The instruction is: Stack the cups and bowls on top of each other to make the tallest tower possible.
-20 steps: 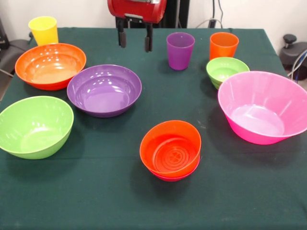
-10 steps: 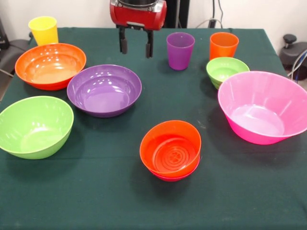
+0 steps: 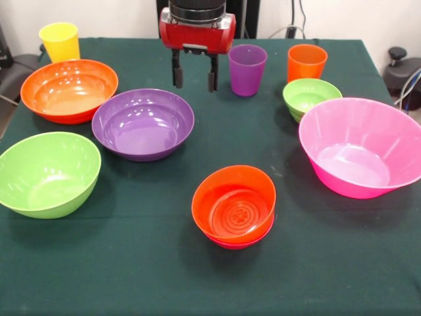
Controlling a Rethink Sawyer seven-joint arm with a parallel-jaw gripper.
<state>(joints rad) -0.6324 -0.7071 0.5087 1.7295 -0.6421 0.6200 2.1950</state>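
The tower is sitting upright, mouth opening upward; the gripper is hanging with fingers released, pointing down.

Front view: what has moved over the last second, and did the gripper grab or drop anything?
Only the gripper moved: it came lower and drifted toward the purple cup, open and empty, gripping nothing. The tower, small orange bowl in red-magenta bowl, and every other bowl and cup stayed put.
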